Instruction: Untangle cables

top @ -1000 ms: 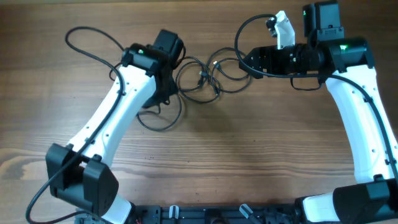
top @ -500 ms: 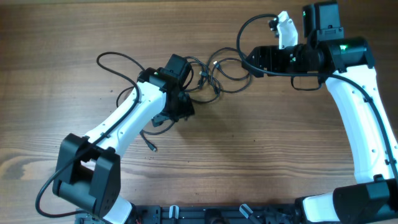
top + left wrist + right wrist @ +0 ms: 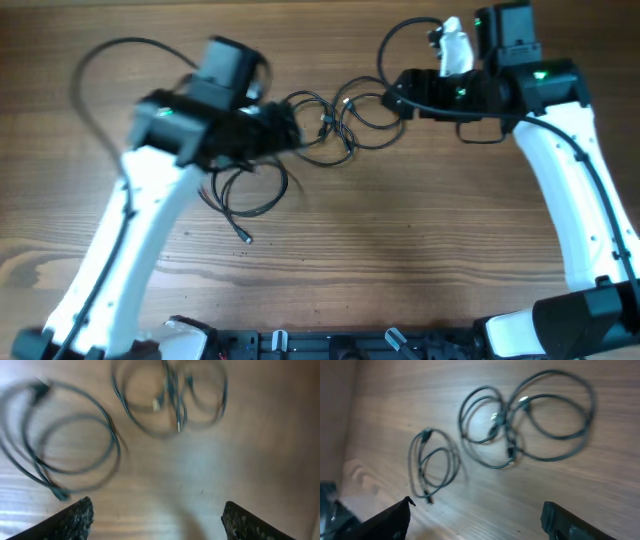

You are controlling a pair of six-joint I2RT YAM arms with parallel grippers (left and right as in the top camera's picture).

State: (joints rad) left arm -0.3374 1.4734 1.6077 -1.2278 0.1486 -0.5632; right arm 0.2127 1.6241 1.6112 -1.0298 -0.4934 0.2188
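Overhead looks straight down; both wrist views angle down, nearer, sharing the cables [image 3: 508, 430].

On the table [image 3: 420, 260], a cluster of overlapping cables [image 3: 335, 118] lies near the middle, toward the far edge. A separate coiled cable [image 3: 240, 192] lies apart from it, to the left and nearer the front. The left arm [image 3: 140, 210] ends over the cluster's left edge. The right arm [image 3: 560, 170] ends just right of the cluster.

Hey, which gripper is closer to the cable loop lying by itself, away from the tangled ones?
Left. The left gripper hovers right beside the lone loop. The right gripper is just right of the tangled cables.
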